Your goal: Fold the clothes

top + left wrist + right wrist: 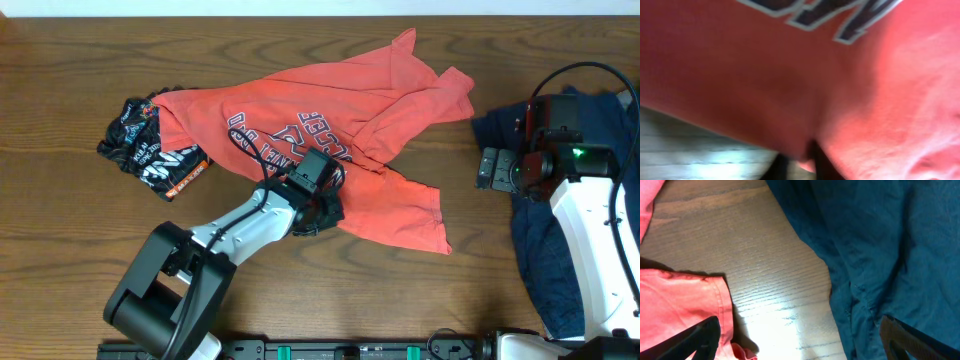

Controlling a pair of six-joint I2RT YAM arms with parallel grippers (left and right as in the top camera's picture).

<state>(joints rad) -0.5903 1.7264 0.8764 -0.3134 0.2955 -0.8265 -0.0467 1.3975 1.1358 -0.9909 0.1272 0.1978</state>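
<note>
**Red T-shirt** (pixel 340 130): crumpled and unfolded at mid-table, navy-and-white lettering face up, one sleeve thrown toward the far right, the other trailing toward the near right.

**Left gripper** (pixel 322 208): down on the shirt's near side, just below the lettering. Red cloth fills its wrist view. The fingers (pixel 821 162) look pinched on a fold of the shirt, though the blur leaves this less than sure.

**Right gripper** (pixel 490 168): spread wide and holding nothing. It hangs over bare wood between the shirt's near sleeve and the navy garment.

**Navy garment** (pixel 545 260): heaped at the right edge, partly under the right arm, apart from the shirt.

**Black printed garment** (pixel 150 150): bunched at the left, with the shirt's left edge overlapping it.

**Wooden table** (pixel 70 260): carries all three garments.
</note>
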